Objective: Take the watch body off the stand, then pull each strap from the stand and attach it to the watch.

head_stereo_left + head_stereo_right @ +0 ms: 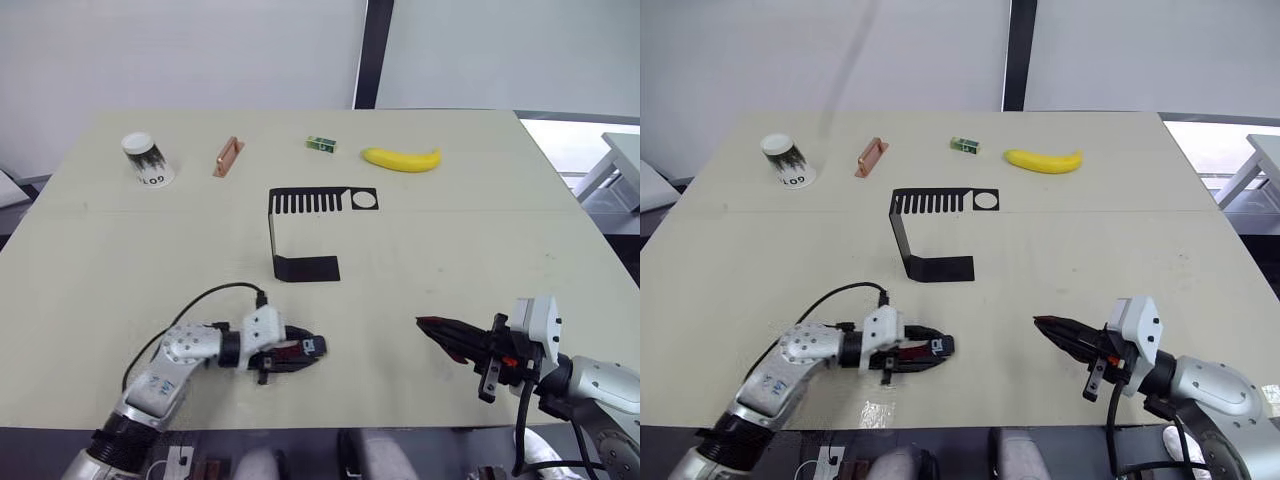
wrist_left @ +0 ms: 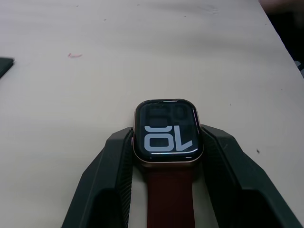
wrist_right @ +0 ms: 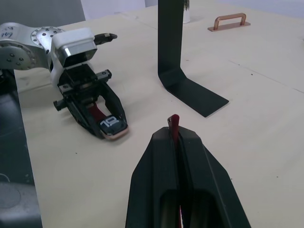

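My left gripper (image 1: 305,350) lies low over the table's front left, shut on the watch body (image 2: 167,130), whose screen is lit. A dark red strap (image 2: 168,199) runs from the watch back between the fingers. At the front right, my right gripper (image 1: 430,326) points toward the left one, well over a hand's width away. It is shut on a second dark red strap (image 3: 174,121), whose tip pokes out between the fingertips. The black stand (image 1: 308,268) rises mid-table behind both grippers, with nothing on its slotted top.
Along the far side of the table stand an upturned paper cup (image 1: 147,160), an orange-brown handle piece (image 1: 228,157), a small green box (image 1: 321,144) and a banana (image 1: 402,159). The table's front edge runs close under both grippers.
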Action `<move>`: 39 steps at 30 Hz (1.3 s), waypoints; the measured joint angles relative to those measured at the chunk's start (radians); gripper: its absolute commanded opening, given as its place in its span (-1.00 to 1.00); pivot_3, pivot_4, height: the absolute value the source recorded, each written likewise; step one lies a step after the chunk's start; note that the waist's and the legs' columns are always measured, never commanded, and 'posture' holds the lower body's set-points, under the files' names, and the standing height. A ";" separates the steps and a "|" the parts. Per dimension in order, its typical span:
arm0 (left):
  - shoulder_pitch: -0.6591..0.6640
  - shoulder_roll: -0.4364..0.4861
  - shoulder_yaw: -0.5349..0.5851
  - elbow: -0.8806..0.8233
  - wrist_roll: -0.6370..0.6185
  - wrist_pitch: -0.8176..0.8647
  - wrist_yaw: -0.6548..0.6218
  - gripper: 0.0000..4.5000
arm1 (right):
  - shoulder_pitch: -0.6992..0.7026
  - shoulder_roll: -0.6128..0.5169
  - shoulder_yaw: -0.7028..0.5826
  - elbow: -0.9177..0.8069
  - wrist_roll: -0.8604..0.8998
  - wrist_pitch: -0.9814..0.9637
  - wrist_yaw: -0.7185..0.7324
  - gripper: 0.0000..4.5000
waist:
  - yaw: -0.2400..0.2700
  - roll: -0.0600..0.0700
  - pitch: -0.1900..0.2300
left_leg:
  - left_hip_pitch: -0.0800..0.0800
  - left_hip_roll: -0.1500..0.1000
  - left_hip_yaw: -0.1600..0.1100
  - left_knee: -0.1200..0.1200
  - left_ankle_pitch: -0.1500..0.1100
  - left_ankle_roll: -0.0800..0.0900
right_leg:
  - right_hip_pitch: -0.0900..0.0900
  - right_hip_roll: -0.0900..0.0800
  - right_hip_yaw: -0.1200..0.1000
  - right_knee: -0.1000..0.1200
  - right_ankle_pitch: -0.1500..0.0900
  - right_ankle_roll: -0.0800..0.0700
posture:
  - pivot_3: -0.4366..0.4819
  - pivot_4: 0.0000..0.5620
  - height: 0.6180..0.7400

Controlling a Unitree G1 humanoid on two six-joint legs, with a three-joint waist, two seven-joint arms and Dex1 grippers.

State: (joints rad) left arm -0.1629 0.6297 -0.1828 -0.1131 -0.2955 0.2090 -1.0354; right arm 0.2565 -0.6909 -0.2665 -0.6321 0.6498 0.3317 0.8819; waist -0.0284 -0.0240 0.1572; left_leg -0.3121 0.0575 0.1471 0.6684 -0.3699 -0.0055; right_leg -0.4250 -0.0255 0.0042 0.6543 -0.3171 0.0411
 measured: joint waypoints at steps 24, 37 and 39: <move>-0.421 -0.141 0.067 0.059 -0.606 1.042 0.021 -0.29 | 0.033 -0.006 0.106 -0.170 -0.335 -0.226 -0.060 -1.00 | -0.001 -0.002 0.002 | -0.007 0.000 -0.002 0.007 0.000 -0.001 | -0.004 0.001 0.000 0.001 0.000 0.001 | -0.05 -0.47 0.97; -0.445 -0.174 0.065 0.059 -0.609 1.093 0.043 -0.29 | 0.005 -0.035 0.152 -0.207 -0.350 -0.219 -0.060 -1.00 | 0.003 -0.002 0.002 | -0.007 -0.001 -0.002 0.008 0.000 -0.001 | -0.004 0.001 -0.001 0.002 -0.001 0.001 | -0.05 -0.47 0.97; -0.445 -0.184 0.064 0.059 -0.609 1.100 0.051 -0.29 | 0.002 -0.044 0.159 -0.205 -0.362 -0.216 -0.060 -1.00 | 0.001 -0.002 0.002 | -0.007 -0.001 -0.002 0.008 0.000 -0.001 | -0.004 0.001 -0.001 0.002 -0.001 0.001 | -0.05 -0.47 0.97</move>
State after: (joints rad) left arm -0.6076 0.4460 -0.1183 -0.0538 -0.9042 1.3089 -0.9847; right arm 0.2581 -0.7354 -0.1071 -0.8369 0.2880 0.1159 0.8215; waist -0.0271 -0.0262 0.1596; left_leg -0.3192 0.0569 0.1446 0.6762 -0.3698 -0.0065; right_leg -0.4292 -0.0246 0.0037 0.6561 -0.3177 0.0423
